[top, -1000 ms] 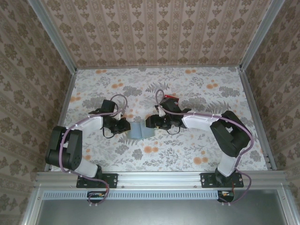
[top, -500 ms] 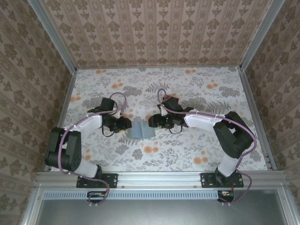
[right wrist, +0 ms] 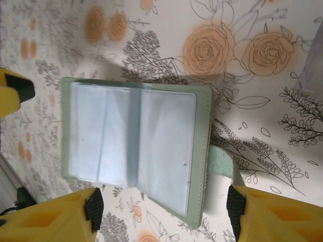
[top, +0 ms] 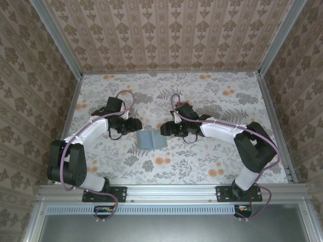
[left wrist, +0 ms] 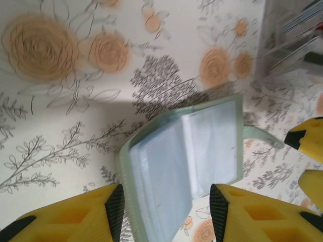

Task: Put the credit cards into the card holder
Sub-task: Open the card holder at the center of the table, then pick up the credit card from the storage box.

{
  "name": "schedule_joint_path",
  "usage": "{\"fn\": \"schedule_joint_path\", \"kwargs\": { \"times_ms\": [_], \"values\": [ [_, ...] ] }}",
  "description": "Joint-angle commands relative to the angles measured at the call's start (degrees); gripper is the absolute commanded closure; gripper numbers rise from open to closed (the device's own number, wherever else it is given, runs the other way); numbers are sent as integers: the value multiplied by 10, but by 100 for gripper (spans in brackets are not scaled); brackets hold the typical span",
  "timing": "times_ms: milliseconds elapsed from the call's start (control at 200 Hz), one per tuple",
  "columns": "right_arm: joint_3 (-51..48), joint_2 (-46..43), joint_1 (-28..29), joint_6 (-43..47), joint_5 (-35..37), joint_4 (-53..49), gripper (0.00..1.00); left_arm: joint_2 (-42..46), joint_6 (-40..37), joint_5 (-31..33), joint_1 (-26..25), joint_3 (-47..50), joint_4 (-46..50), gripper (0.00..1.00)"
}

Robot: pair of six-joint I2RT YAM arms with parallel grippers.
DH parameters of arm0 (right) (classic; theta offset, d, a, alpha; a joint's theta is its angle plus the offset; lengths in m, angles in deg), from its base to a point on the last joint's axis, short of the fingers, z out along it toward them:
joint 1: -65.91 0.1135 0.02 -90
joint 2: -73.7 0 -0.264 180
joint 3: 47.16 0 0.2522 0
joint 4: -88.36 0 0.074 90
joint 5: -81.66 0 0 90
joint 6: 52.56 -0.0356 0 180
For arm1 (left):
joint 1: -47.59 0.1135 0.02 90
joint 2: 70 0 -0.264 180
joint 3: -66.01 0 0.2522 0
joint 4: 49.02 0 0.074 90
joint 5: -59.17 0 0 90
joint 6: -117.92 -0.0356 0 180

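The card holder lies open on the flowered table between my two grippers, its pale blue-grey sleeves facing up. The left wrist view has the card holder half-folded, one leaf tilted up, just ahead of my open left gripper. In the right wrist view the card holder spreads flat with a grey-green strap at its right edge, and my open right gripper hovers over its near edge. From above, the left gripper sits at its far-left corner and the right gripper at its far-right corner. The credit cards are partly in view behind the right gripper.
Patterned walls close in the table on three sides, and a metal rail runs along the near edge. Orange flower prints lie just in front of the holder. Open tabletop stretches toward the back and the right.
My left gripper has drawn back from the holder's left edge toward the far side. The right gripper shifted slightly. The holder stays in place, open.
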Motion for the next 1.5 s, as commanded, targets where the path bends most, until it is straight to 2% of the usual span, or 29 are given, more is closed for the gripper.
{"fn": "schedule_joint_path", "kwargs": {
  "times_ms": [0, 145, 215, 435, 715, 935, 1110, 1380, 1490],
  "values": [
    [28, -51, -29, 36, 28, -44, 32, -9, -22, 0, -5, -49, 13, 49],
    [39, -91, -89, 65, 41, -77, 31, -59, -25, 1, -49, -114, 3, 49],
    [49, -103, -118, 90, 70, -100, 31, -94, -22, -5, -68, -144, -9, 49],
    [94, -71, -179, 149, 96, -145, 31, -195, -16, -20, -126, -227, -28, 49],
    [118, -59, -183, 188, 96, -166, 30, -220, 3, -31, -133, -234, -54, 49],
    [187, 29, -181, 341, 96, -192, 27, -300, 9, -49, -161, -298, -59, 49],
    [253, 99, -180, 423, 91, -220, 22, -359, 4, -42, -173, -345, -43, 49],
    [313, 162, -168, 477, 135, -245, 18, -380, 10, -34, -173, -350, -52, 49],
    [320, 183, -168, 483, 128, -249, 18, -381, 13, -30, -172, -338, -63, 49]
  ]
}}
